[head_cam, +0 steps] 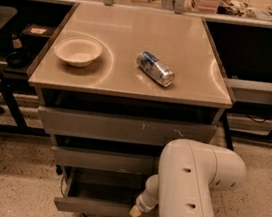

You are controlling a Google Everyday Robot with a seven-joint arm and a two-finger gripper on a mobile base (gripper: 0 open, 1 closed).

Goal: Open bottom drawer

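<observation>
counter [136, 35]: smooth tan top, glossy sheen | bowl [78, 51]: matt off-white | can [155, 68]: shiny metal | bottom drawer [94, 207]: matt grey metal, plain front | top drawer [123, 128]: grey metal, white scuffs | arm [193, 189]: smooth white plastic shell | pincer [136, 211]: cream tip, at bottom drawer's front, right end | floor [9, 183]: speckled, dull

Warm tabletop [185, 42] glare — gripper [136, 211] low, dimmer
</observation>
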